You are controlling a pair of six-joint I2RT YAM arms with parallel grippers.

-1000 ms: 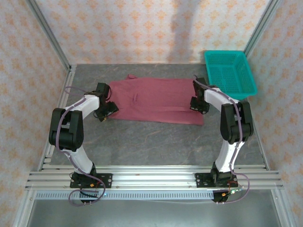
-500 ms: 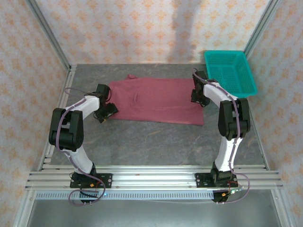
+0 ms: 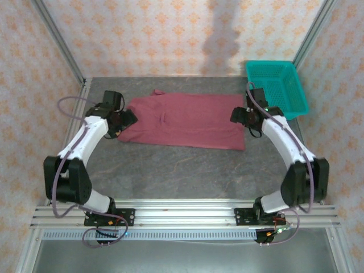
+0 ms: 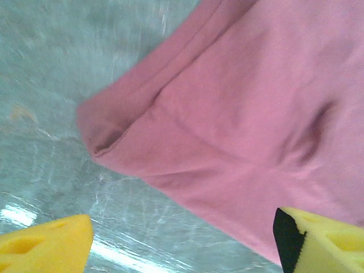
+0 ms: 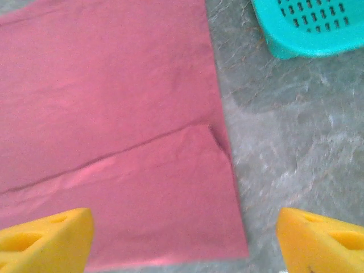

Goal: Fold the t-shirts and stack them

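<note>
The maroon t-shirt [image 3: 185,119] lies flat on the grey table, folded into a wide rectangle, with no lettering showing. My left gripper [image 3: 124,120] hovers open at the shirt's left end. In the left wrist view its yellow fingers [image 4: 48,244] straddle the shirt's near-left hem [image 4: 244,114], with nothing between them. At the shirt's right edge my right gripper [image 3: 240,115] is open too. The right wrist view looks down on the shirt's near-right corner [image 5: 114,114] between the spread yellow pads [image 5: 321,239], well above the cloth.
A teal mesh basket [image 3: 276,85] stands at the back right, just beyond the right gripper; its corner [image 5: 310,25] is in the right wrist view. Metal frame rails run along the table's left and front sides. Bare tabletop [image 3: 182,170] lies in front of the shirt.
Both arms have swung outward. The left gripper rose straight up at the shirt's left edge, and the right gripper rose straight up at the right edge. The shirt has stayed put.
</note>
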